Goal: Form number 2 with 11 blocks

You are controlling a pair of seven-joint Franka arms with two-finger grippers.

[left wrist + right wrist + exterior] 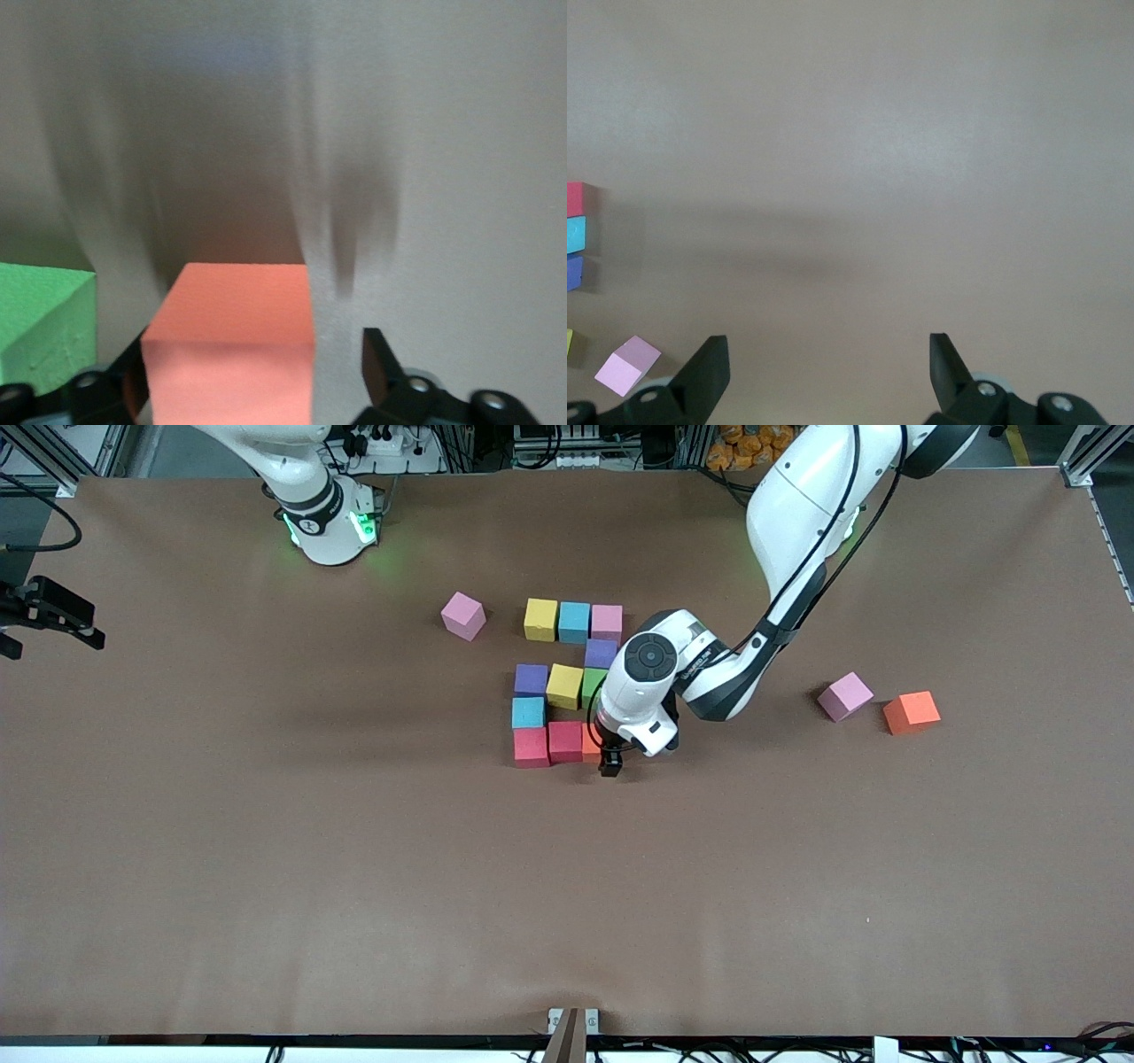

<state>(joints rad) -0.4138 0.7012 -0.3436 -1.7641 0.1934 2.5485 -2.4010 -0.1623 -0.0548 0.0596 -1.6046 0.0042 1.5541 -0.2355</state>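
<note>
Presently on the brown table [266, 868]: the number 2 [567, 686], built of foam blocks in five rows near the table's middle.

- Row farthest from the front camera: yellow block [540, 619], sky-blue block [574, 622], pink block [607, 622].
- Second row: one purple block [601, 653], partly under the left arm.
- Third row: purple [531, 679], yellow [564, 685], green block [592, 684].
- Fourth row: one sky-blue cube [528, 712].
- Nearest row: two red blocks [531, 747] and [565, 741], then the orange block [230, 345], mostly hidden beneath the left gripper in the front view.

Left gripper [609, 766] — low over the orange block, fingers spread to either side of it; one finger [376, 367] stands clear of the cube's face, so nothing is gripped.

Right gripper [824, 372] — fingers wide apart, holding nothing, over bare table; that arm waits.

Loose cubes: a pink cube [463, 615] toward the right arm's end; another pink cube [844, 695] and an orange cube [911, 712] toward the left arm's end.
</note>
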